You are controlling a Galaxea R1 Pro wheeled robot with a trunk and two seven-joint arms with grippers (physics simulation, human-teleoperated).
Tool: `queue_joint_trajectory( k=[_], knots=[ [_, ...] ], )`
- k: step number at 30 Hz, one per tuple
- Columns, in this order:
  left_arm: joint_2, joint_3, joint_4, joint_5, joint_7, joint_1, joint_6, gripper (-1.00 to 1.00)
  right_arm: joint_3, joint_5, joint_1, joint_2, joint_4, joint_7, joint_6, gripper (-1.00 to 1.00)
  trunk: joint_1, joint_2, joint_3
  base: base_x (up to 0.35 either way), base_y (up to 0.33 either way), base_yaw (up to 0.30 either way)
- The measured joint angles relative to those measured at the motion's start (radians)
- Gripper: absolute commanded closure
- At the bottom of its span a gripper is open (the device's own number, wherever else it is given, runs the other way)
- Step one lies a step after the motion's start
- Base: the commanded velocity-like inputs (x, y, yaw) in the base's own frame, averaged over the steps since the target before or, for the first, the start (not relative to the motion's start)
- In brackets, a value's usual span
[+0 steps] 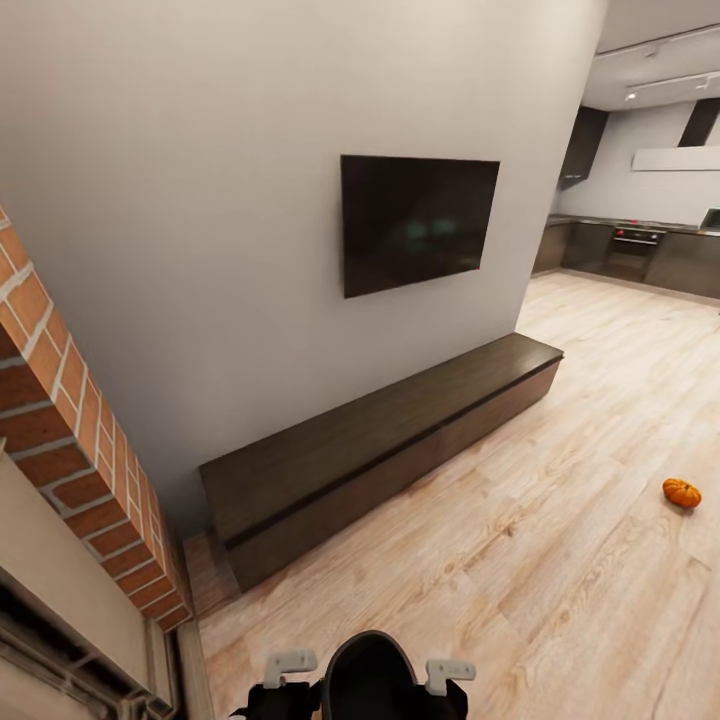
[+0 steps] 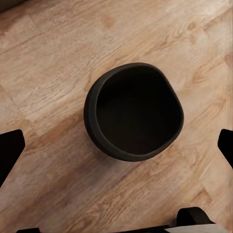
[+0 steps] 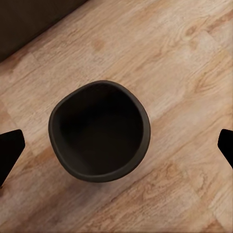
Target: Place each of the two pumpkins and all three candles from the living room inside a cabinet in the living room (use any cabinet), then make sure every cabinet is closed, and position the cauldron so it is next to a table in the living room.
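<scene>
One pumpkin (image 1: 682, 492) lies on the wood floor (image 1: 520, 560), well apart from the closed cabinet (image 1: 385, 455) below the wall TV (image 1: 418, 222). Cauldron (image 2: 133, 111) stands upright on the planks, interior dark, contents indiscernible. Left gripper (image 2: 116, 145) and right gripper (image 3: 116, 145) hang above it, fingers spread wide.

The cabinet (image 1: 380, 430) is dark brown, the pumpkin (image 1: 682, 492) orange. The floor (image 1: 560, 560) is pale wood-grain plank, the wall edge by the window frame red brick. The cauldron (image 2: 133, 111) looks black.
</scene>
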Motion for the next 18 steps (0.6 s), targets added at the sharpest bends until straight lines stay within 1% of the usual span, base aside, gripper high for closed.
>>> queue_joint_trajectory(
  k=[5, 9, 14, 18],
  knots=[
    [-0.001, -0.001, 0.038, -0.005, -0.002, 0.0, -0.013, -1.0, -0.001, 0.0, 0.0, 0.001, 0.053, 0.0, -0.003, -1.0, 0.0, 0.0, 0.0, 0.0, 0.0, 0.0],
    [-0.001, -0.001, 0.045, -0.005, -0.002, 0.0, -0.047, -1.0, -0.002, 0.0, 0.0, 0.001, 0.07, 0.0, -0.021, -1.0, 0.0, 0.0, 0.0, 0.0, 0.0, 0.0],
    [-0.001, 0.0, 0.047, -0.006, -0.001, 0.001, -0.058, -1.0, -0.002, 0.0, 0.0, 0.001, 0.074, 0.0, -0.028, -1.0, 0.0, 0.0, 0.0, 0.0, 0.0, 0.0],
    [-0.001, 0.001, 0.047, -0.007, 0.0, 0.001, -0.06, -1.0, -0.002, 0.0, 0.0, 0.0, 0.075, 0.0, -0.029, -1.0, 0.015, -0.028, -0.012, 0.0, 0.0, 0.0]
  ],
)
